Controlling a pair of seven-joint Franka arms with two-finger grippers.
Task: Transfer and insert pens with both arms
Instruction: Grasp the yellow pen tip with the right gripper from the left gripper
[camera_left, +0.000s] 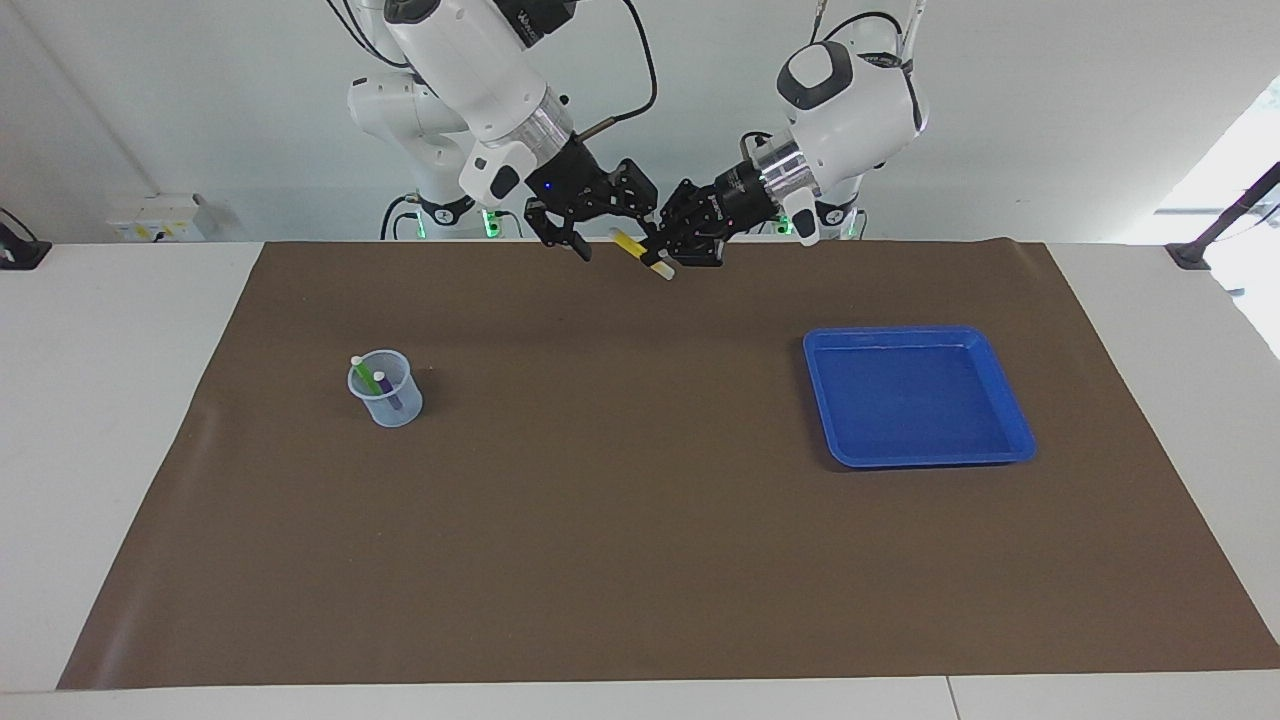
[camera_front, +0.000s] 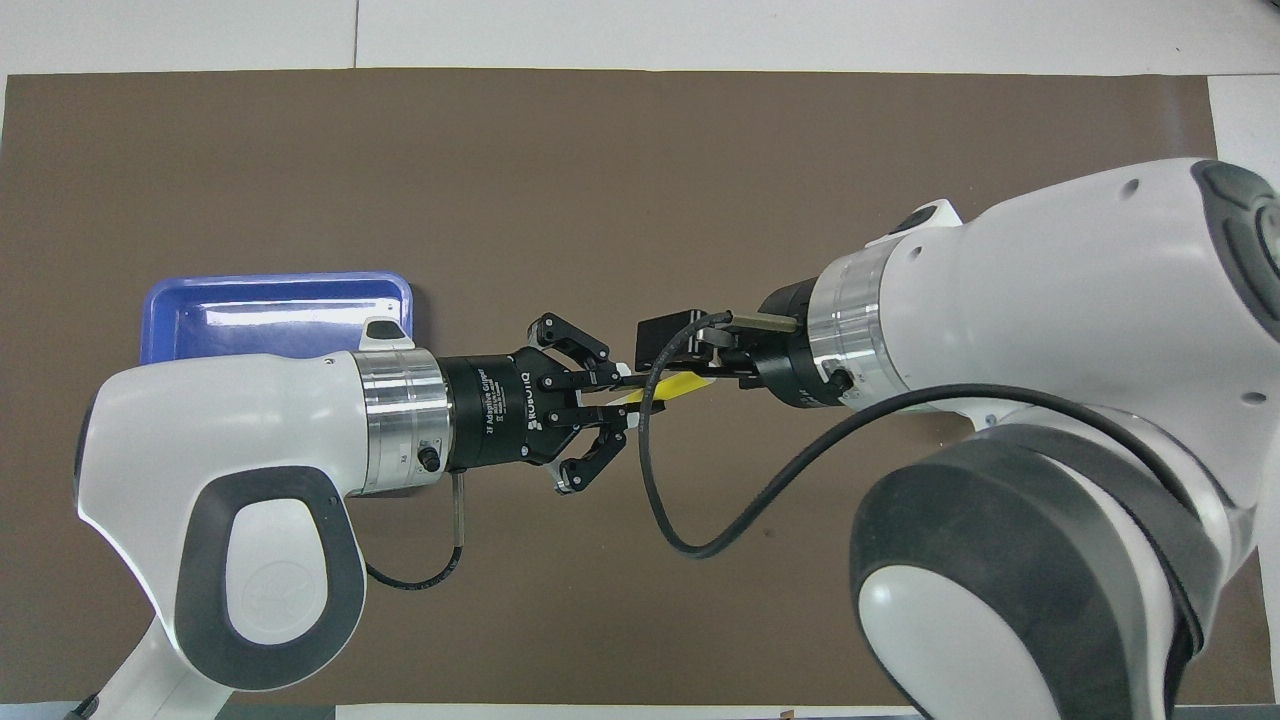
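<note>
Two black two-finger grippers meet in the facing view: the left gripper (camera_left: 655, 252) is clamped on the slim yellow pen (camera_left: 640, 252), the right gripper (camera_left: 585, 222) spread wide beside it. Overhead, the pen (camera_front: 672, 386) spans from the left gripper (camera_front: 628, 388) into the gaping right gripper (camera_front: 672, 345).

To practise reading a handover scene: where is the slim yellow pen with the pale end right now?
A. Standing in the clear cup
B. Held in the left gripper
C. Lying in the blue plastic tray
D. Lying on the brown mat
B: the left gripper is shut on the slim yellow pen, up in the air.
</note>
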